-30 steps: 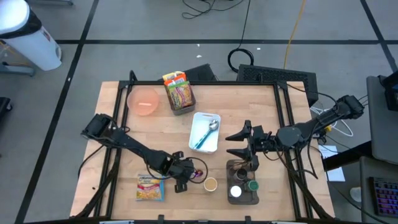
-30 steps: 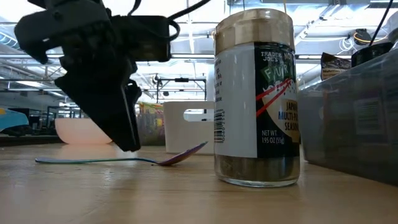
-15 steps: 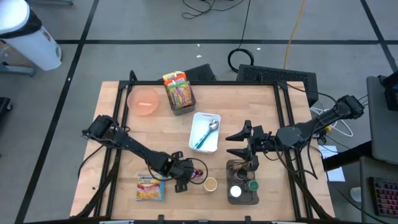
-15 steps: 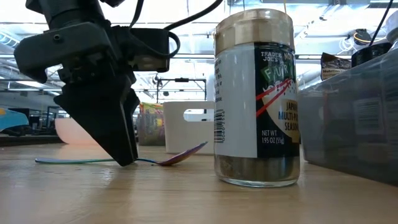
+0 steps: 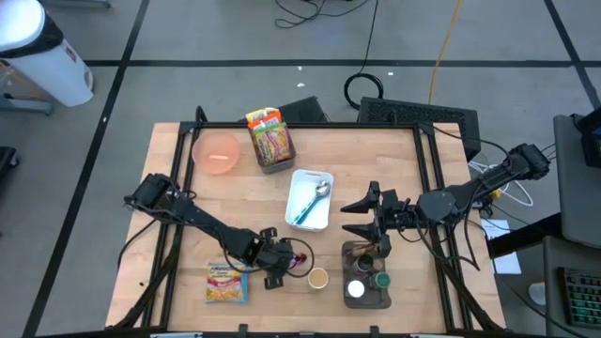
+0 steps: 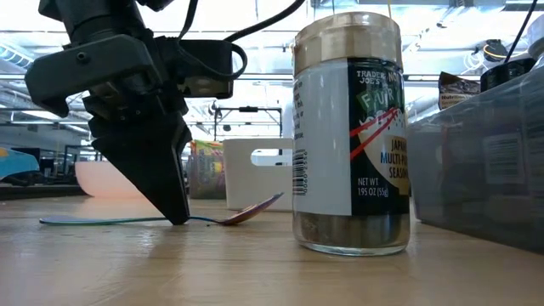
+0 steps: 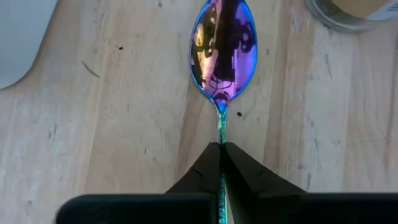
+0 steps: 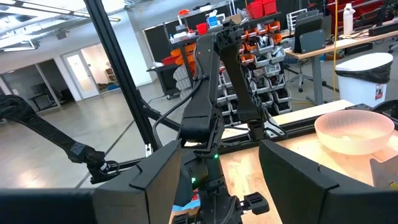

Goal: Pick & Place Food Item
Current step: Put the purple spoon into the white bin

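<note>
The robot has two thin black arms made of long bars and round joints. Black cables loop along them. The left gripper [image 7: 221, 163] has two flat black fingers that end in sharp points. The right gripper [image 5: 355, 215] has black pointed fingers too, like little triangles.

spoon handle [image 7: 222, 186]: you lose most of it between the pinched fingers of the left gripper [image 7: 222, 149]
seasoning jar [image 6: 350, 136]: your low view shows only part of the label text
grey bin [image 6: 484, 157]: cut off by the low view's edge
jar base [image 7: 348, 12]: only a sliver shows, cropped at the left wrist view's edge
pink bowl [image 8: 354, 134]: whole in the right wrist view
</note>
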Available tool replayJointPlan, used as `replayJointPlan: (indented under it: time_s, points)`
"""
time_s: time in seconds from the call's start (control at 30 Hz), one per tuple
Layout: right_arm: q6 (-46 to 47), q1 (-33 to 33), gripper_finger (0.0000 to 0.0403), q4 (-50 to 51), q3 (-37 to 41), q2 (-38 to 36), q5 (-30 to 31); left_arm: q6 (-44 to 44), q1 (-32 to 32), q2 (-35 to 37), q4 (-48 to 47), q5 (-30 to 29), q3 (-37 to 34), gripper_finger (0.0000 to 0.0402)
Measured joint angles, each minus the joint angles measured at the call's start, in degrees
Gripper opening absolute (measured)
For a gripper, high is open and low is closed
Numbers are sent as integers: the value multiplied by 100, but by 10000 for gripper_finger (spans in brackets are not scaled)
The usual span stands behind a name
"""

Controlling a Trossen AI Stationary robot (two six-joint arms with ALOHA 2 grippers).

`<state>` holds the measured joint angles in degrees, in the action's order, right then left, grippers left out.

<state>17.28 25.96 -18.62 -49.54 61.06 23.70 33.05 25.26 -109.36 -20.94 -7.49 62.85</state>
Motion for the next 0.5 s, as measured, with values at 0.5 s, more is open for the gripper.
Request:
replayJointPlan:
  time_s: [0.5]
  points:
    - [23, 0, 210, -23, 0, 0, 0, 628, -335, 590, -365, 404, 23, 5]
